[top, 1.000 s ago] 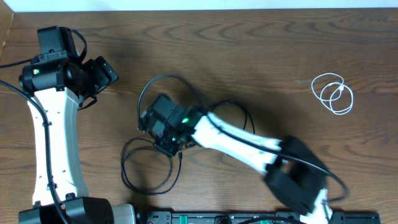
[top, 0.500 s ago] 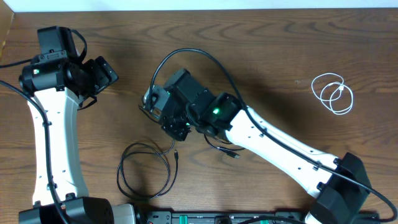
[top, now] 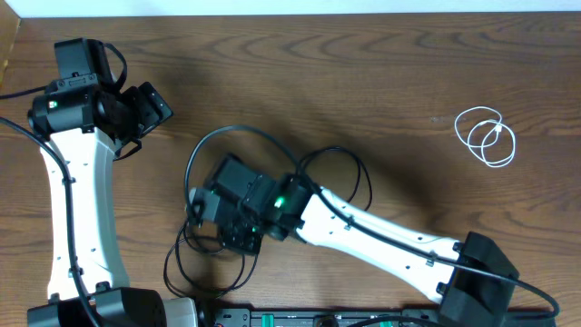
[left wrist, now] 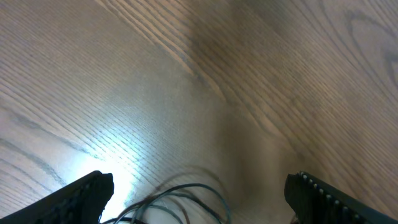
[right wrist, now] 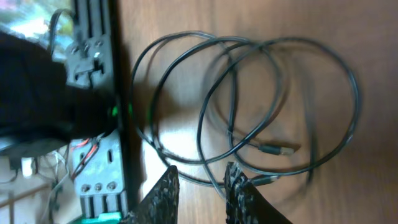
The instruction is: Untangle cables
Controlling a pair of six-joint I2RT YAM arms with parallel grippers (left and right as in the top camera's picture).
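The long black cable (top: 337, 158) lies in loose overlapping loops at centre-left, with more turns near the front edge (top: 211, 269). In the right wrist view its loops (right wrist: 278, 102) spread over the wood and two plug ends show (right wrist: 278, 150). My right gripper (top: 200, 207) hovers over these loops. Its fingers stand slightly apart (right wrist: 201, 169), and one black strand runs down beside the right fingertip. The white cable (top: 487, 136) lies coiled alone at far right. My left gripper (top: 160, 106) is wide open (left wrist: 200, 182) above bare wood, with blurred dark strands low between its fingers.
A black rail with electronics (top: 363, 319) runs along the table's front edge, close to my right gripper, and shows as a metal bracket and wires (right wrist: 94, 130) in the right wrist view. The left arm's white link (top: 80, 209) stands at the left side.
My right gripper swung up and right with the black cable, then came back down-left toward the front edge. Its jaws have parted a little. The black loops shifted; the left arm stayed still.
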